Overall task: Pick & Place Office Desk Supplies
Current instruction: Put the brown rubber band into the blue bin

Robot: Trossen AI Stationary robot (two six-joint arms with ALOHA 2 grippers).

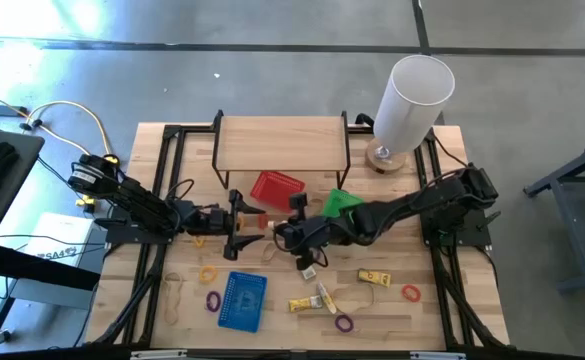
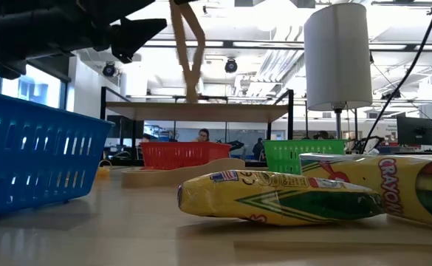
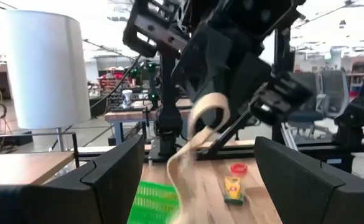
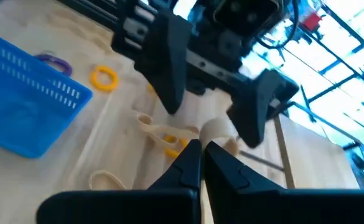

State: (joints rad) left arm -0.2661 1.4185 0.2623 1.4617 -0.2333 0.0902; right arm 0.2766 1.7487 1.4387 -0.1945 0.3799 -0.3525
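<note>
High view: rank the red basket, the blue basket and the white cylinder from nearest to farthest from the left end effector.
Measured from the left end effector, at the table's middle:
1. Red basket, just beyond it, under the wooden shelf's front edge.
2. Blue basket, toward the table's near edge.
3. White cylinder, at the far right corner.

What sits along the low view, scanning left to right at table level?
Blue plastic basket → red plastic basket → green plastic basket → yellow Crayola crayon box.
</note>
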